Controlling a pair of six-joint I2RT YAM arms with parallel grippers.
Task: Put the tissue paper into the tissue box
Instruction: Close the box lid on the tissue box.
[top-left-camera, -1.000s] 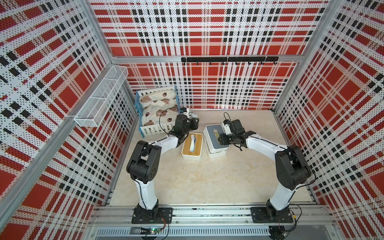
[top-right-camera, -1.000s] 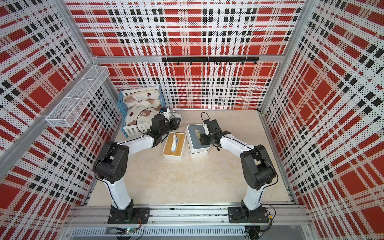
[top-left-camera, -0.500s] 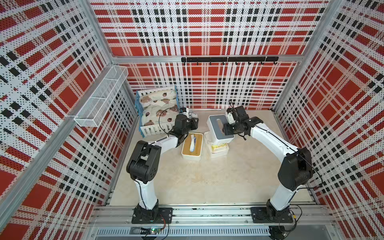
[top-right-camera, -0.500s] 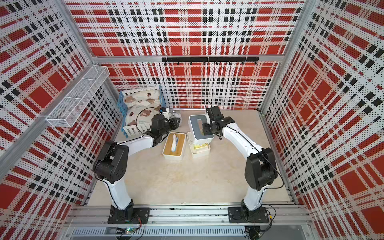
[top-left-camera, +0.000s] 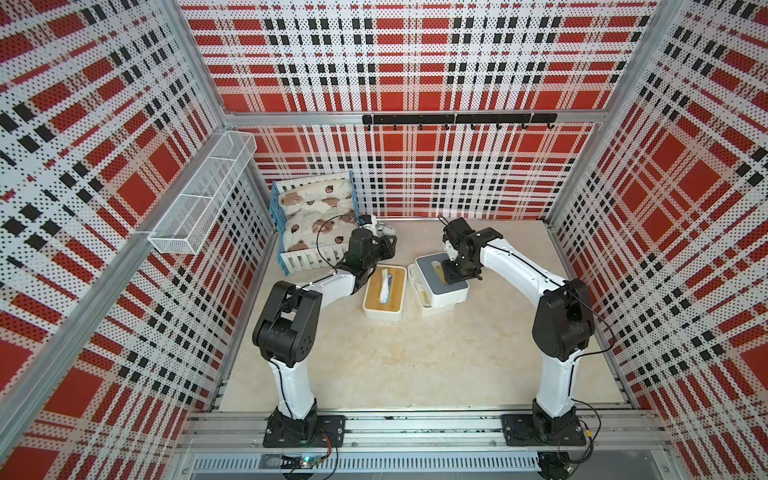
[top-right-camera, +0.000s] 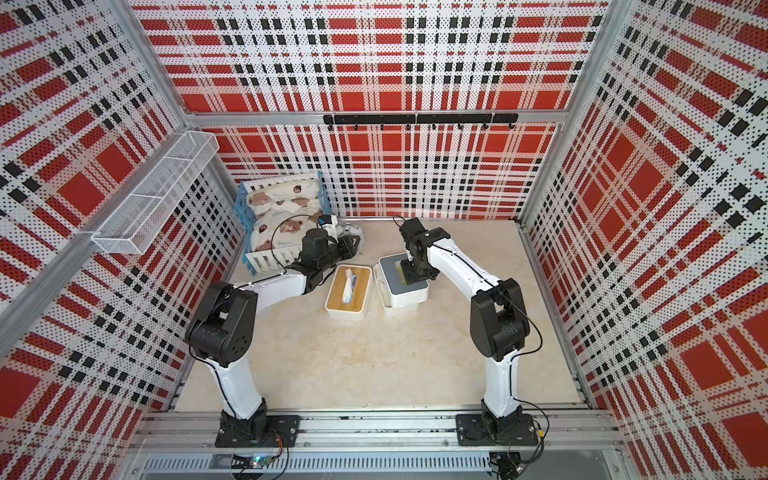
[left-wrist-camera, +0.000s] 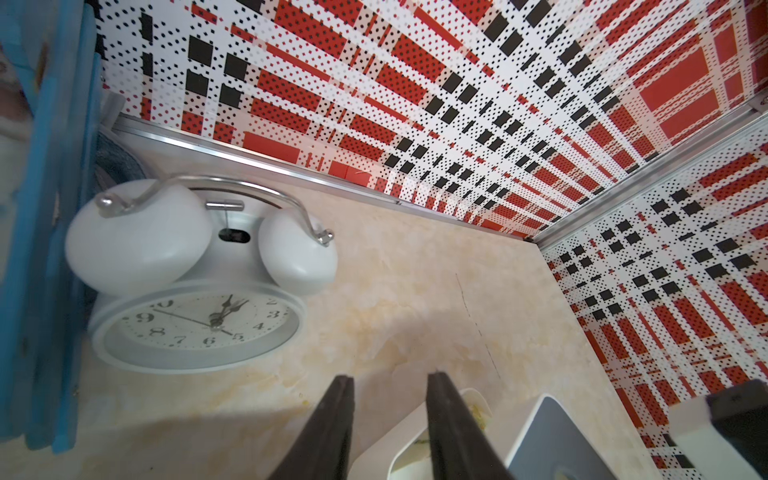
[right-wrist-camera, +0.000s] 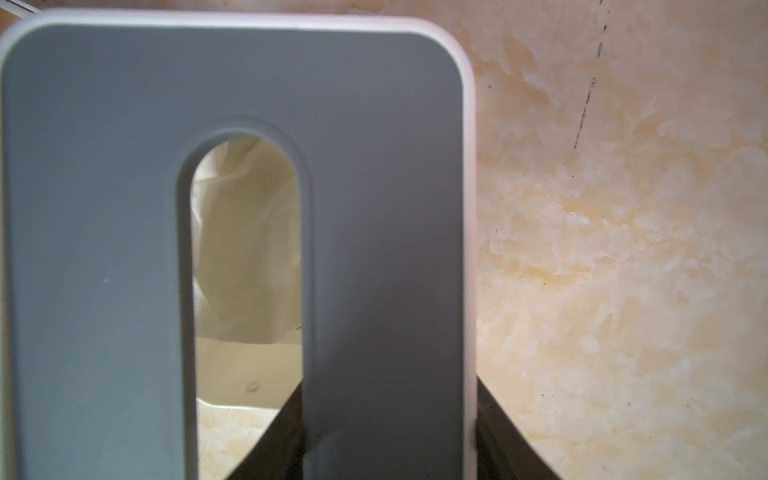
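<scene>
— Why was the grey lid (right-wrist-camera: 104, 208) off its box?

— My right gripper (top-left-camera: 460, 272) was clenched on it, one finger through the slot and one outside the rim. That held it above the white base (top-left-camera: 432, 309), shifted aside.

— And the tissue paper (right-wrist-camera: 245, 249)?

— It lay crumpled in the base, and I could see it through the slot. Covering it seemed to be the step in hand.

— Your left gripper (left-wrist-camera: 390, 386)?

— Its jaws were parted and empty, beside the alarm clock (left-wrist-camera: 195, 324), probably to keep clear of the lid.
</scene>
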